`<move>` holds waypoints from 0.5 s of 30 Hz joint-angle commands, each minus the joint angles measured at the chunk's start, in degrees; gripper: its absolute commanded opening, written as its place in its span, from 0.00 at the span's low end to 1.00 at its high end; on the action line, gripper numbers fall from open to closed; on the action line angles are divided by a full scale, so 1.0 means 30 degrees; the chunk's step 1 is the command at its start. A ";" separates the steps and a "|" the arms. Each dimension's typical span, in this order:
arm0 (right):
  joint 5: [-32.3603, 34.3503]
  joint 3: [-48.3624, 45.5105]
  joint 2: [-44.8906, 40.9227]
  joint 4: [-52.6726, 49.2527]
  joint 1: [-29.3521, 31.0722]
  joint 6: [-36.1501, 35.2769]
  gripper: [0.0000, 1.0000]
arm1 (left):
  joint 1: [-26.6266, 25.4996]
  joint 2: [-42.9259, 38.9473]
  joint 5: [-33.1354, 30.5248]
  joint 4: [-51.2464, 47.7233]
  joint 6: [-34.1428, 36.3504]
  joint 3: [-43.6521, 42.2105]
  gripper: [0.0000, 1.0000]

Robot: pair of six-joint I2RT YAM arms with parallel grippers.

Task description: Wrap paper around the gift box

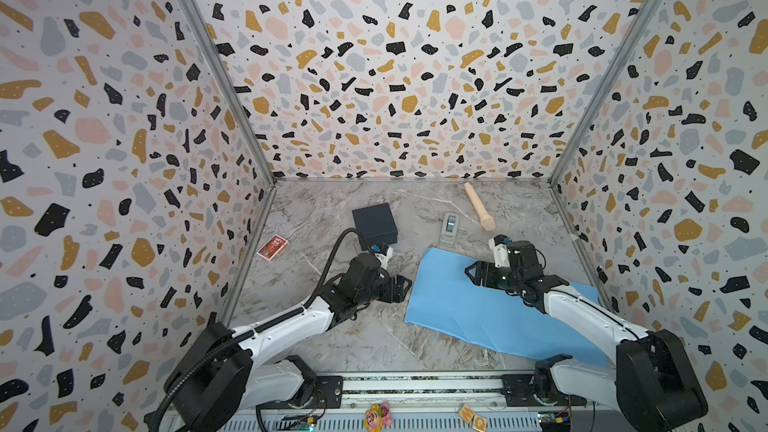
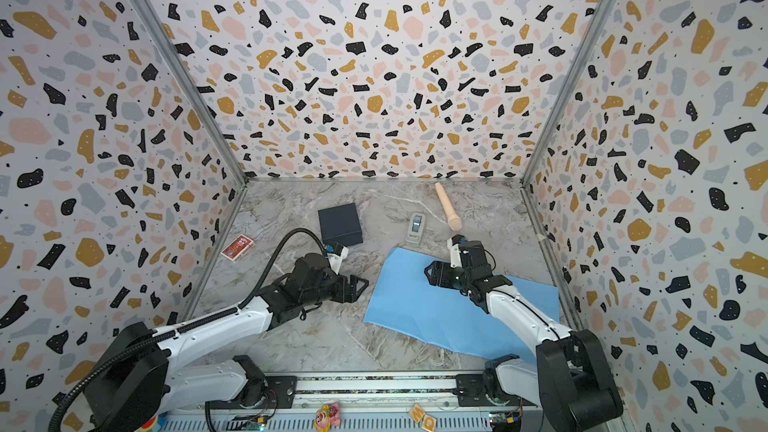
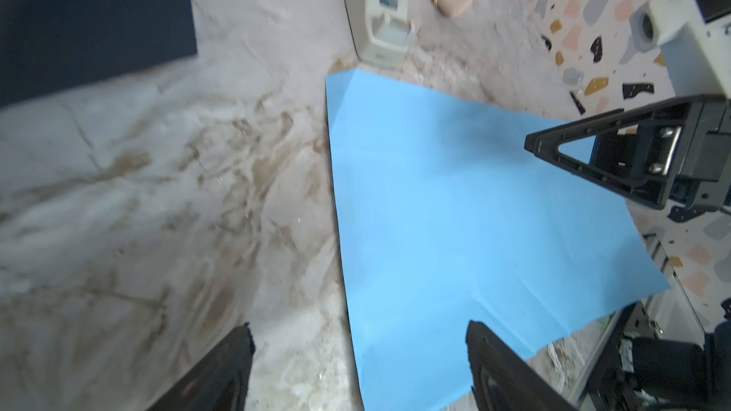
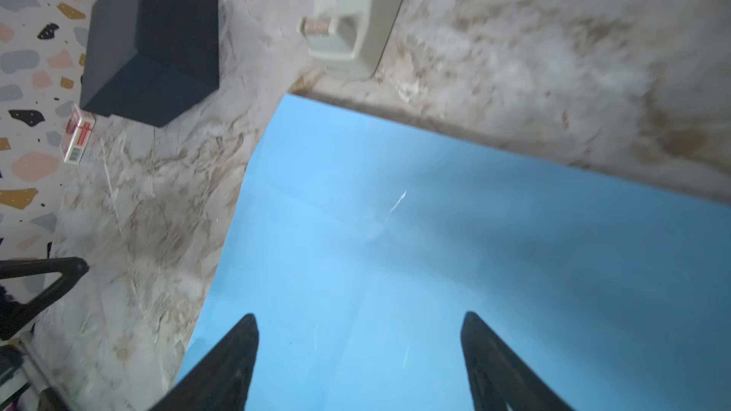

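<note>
The dark navy gift box (image 1: 374, 224) (image 2: 340, 224) sits on the marble table at the back left, and both wrist views show it (image 3: 91, 13) (image 4: 154, 41). The light blue paper (image 1: 478, 313) (image 2: 428, 305) lies flat at the front right. My left gripper (image 1: 404, 286) (image 3: 358, 330) hovers open at the paper's (image 3: 455, 211) left edge, nothing between its fingers. My right gripper (image 1: 471, 273) (image 4: 360, 320) hovers open over the paper's (image 4: 435, 251) far left part, pointing toward the left gripper. The box is apart from both grippers.
A grey tape dispenser (image 1: 449, 228) stands just beyond the paper's far corner. A beige microphone-like rod (image 1: 480, 211) lies behind it. A red card pack (image 1: 272, 248) lies by the left wall. Patterned walls enclose three sides of the table.
</note>
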 commanded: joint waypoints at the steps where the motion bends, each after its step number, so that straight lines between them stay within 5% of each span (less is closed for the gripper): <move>1: -0.0462 -0.0245 -0.0293 -0.2046 0.0234 0.0007 0.79 | -0.0863 0.1343 0.1737 -0.1403 -0.0622 0.0288 0.80; 15: -0.1351 -0.1815 0.0096 -0.0980 0.0234 0.0432 0.73 | -0.2525 0.4158 0.2064 0.0747 -0.3188 -0.0006 0.70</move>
